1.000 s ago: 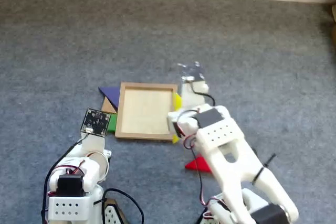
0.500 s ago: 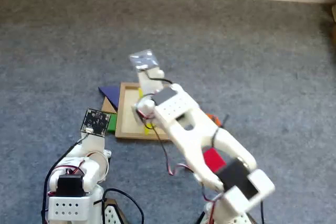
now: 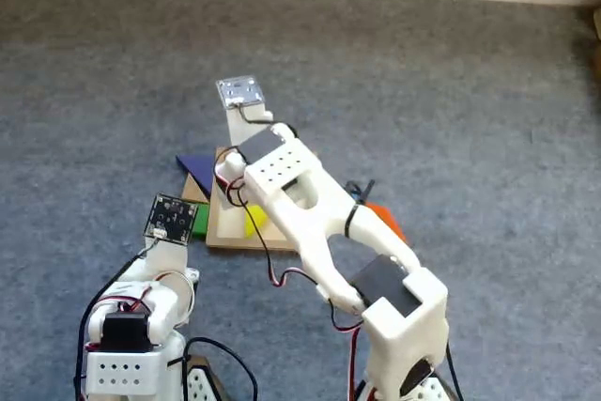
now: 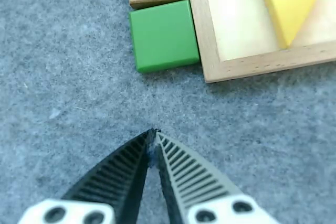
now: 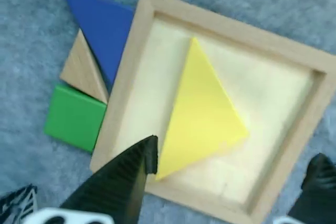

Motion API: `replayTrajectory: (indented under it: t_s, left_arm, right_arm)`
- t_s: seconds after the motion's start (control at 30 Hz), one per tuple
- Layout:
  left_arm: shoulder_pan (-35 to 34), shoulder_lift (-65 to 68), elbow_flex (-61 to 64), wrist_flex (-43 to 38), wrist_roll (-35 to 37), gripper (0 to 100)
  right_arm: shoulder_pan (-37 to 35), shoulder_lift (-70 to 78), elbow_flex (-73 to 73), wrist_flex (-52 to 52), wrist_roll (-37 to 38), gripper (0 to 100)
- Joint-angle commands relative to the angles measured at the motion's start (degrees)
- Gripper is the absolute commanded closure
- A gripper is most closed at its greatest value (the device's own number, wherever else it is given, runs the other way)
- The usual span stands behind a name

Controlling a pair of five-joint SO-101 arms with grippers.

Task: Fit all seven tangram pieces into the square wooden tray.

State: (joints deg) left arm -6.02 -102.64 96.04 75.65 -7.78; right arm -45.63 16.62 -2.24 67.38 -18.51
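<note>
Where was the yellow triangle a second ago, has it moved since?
Yes. The yellow triangle went from outside the wooden tray's right rim leftward into the tray, where it now lies.

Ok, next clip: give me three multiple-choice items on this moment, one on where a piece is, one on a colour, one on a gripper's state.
1. Where does the yellow triangle lie?
A. inside the tray
B. outside it
C. held aloft

2. What colour is the square piece beside the tray?
A. red
B. green
C. orange

3. The left gripper is:
A. shut and empty
B. wide open
C. shut on a piece

Answers:
1 A, both wrist views show it lying flat within the rim.
2 B, the left wrist view shows it green by the tray's outer edge.
3 A, its jaws meet above bare carpet with nothing between.
</note>
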Motion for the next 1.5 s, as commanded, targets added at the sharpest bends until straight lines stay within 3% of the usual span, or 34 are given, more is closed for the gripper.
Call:
replayTrajectory:
  t_s: [0.0,0.1,0.2,0.33,0.5,0.67,1.1,1.47]
  left_arm:
    - [0.4,-1.8,1.1,0.2,-0.5,99]
    - [0.4,-1.8,1.1,0.2,-0.5,99]
    - [0.4,-1.8,1.1,0.2,-0.5,99]
    - [0.4,-1.8,1.1,0.2,-0.5,99]
    - [0.4,-1.8,1.1,0.2,-0.5,99]
    - [0.4,-1.8,1.1,0.2,-0.5,99]
    - [0.4,-1.8,1.1,0.2,-0.5,99]
    - [0.4,-1.8,1.1,0.2,-0.5,99]
  right_arm:
    - [0.7,-7.4,-3.9,4.4,-0.4,59.4]
    - [3.6,-10.8,-3.1,7.9,3.2,61.8]
    - [7.1,-13.1,0.1,8.6,8.9,74.5]
    - [9.5,-14.8,6.9,2.3,14.8,90.4]
    - [9.6,-15.0,17.0,-8.6,24.6,98.6]
    - [10.2,-14.6,21.0,-13.9,30.3,99.4]
    - [7.6,-14.5,32.9,-34.7,30.2,99.4]
    - [-1.0,-14.5,34.3,-36.1,30.2,99.4]
